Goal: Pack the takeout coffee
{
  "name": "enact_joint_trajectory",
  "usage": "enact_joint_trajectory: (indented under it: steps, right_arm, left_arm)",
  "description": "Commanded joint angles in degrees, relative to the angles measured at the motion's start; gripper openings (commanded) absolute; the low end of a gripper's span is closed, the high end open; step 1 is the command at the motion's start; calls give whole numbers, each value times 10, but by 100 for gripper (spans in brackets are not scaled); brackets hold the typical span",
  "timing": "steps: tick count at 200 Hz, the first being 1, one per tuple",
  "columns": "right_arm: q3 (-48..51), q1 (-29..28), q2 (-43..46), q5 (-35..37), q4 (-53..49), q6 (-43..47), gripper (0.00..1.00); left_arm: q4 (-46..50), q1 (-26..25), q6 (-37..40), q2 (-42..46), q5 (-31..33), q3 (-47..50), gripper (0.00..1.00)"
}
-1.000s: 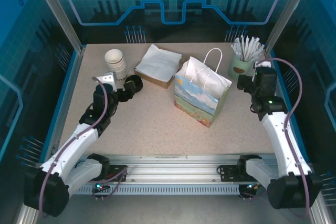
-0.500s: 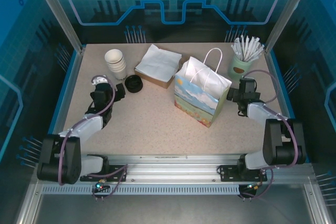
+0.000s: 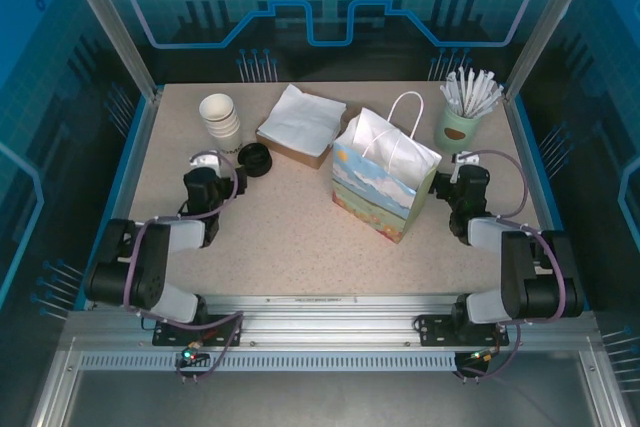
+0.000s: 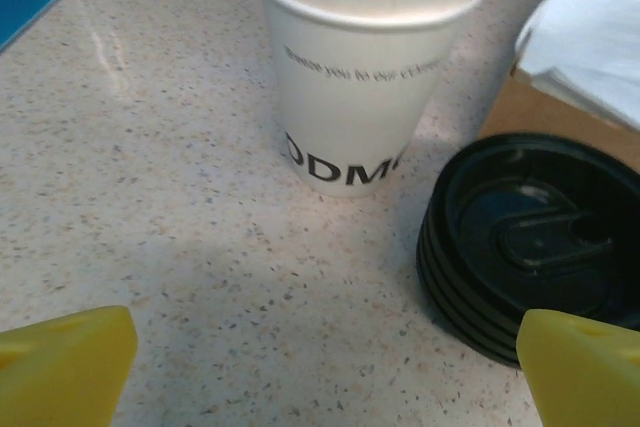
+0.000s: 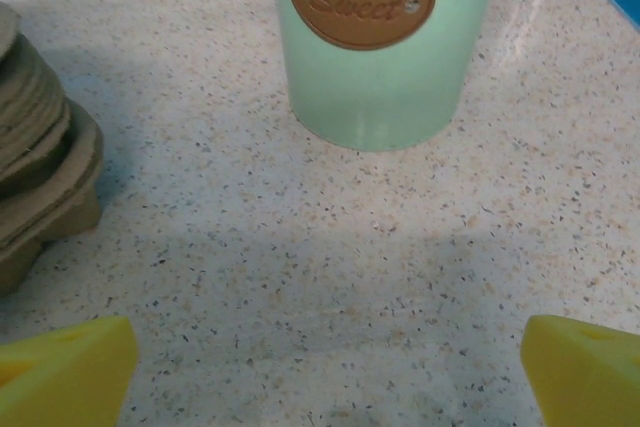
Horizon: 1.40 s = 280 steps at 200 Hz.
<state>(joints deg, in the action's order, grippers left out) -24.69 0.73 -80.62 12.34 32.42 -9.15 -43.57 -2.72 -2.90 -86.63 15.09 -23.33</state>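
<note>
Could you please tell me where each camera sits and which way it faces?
Top external: above and behind the arms, looking down on the table; both arms show whole.
Left wrist: low over the table, facing the white cups and black lids; left gripper open along the bottom.
Right wrist: low, facing the mint pot; right gripper open.
Shared: the top view also shows cups, lids and pot.

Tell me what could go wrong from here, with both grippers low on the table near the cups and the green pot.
1. The open left gripper points at the stack of white cups and the black lids; a forward move might topple the cups or shove the lids.
2. The open right gripper faces the green pot holding straws; a nudge might tip it.
</note>
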Motion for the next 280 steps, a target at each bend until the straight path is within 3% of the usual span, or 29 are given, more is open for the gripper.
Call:
enact_joint_trajectory:
  steps: [1, 81, 103, 129, 280]
  right_arm:
    - [27, -16, 13, 0, 92, 23, 100]
    - [42, -37, -10, 2, 143, 49, 100]
    - [58, -39, -54, 3, 219, 55, 100]
    - [18, -51, -51, 20, 133, 59, 100]
    - [17, -61, -54, 30, 139, 67, 100]
  left_arm:
    - [-95, 7, 23, -21, -30, 19, 99]
    - [-93, 11, 20, -21, -39, 17, 99]
    - [-94, 11, 20, -21, -38, 17, 99]
    - [-94, 11, 21, -21, -39, 18, 99]
    - [-96, 10, 23, -21, -38, 19, 99]
